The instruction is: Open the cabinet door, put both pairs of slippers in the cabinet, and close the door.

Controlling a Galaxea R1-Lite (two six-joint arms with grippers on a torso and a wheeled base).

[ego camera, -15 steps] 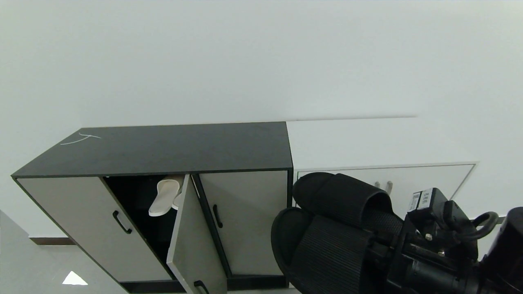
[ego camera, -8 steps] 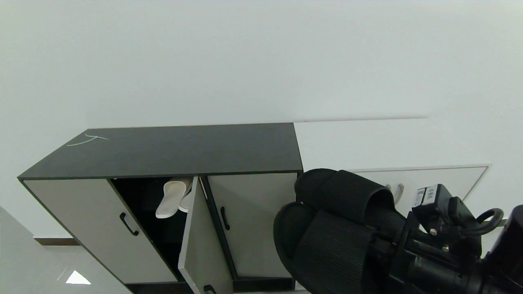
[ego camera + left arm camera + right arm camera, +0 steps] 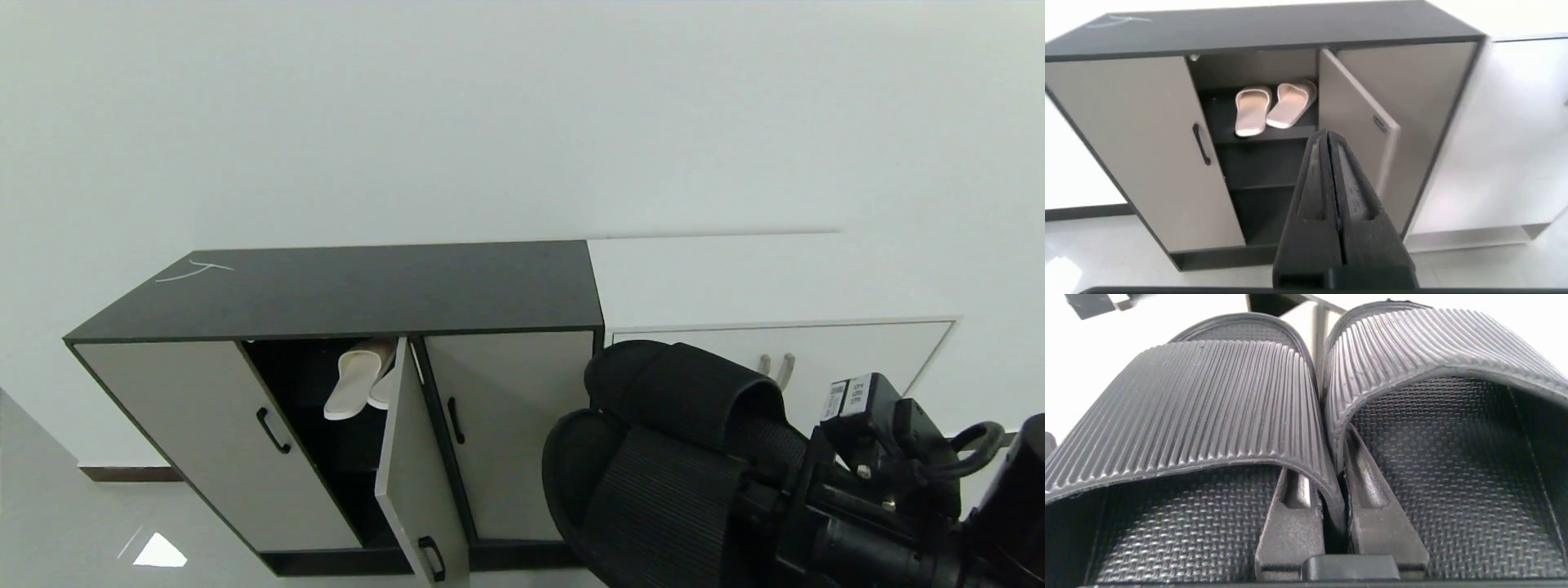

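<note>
Your head camera sits up high and looks forward and down at the cabinet (image 3: 367,286) from some way off, and its picture leans a little. The black slippers (image 3: 669,457) are very near it, low on the right.

Your left wrist camera sits lower. It looks along the left gripper (image 3: 1328,139) straight at the cabinet front, which takes up most of that view. Both views share the open door (image 3: 412,465) and the white slippers (image 3: 359,380) on the shelf.

Your right wrist camera looks along the right gripper (image 3: 1331,498), right up close to the black slippers. The head view shows them too.
</note>
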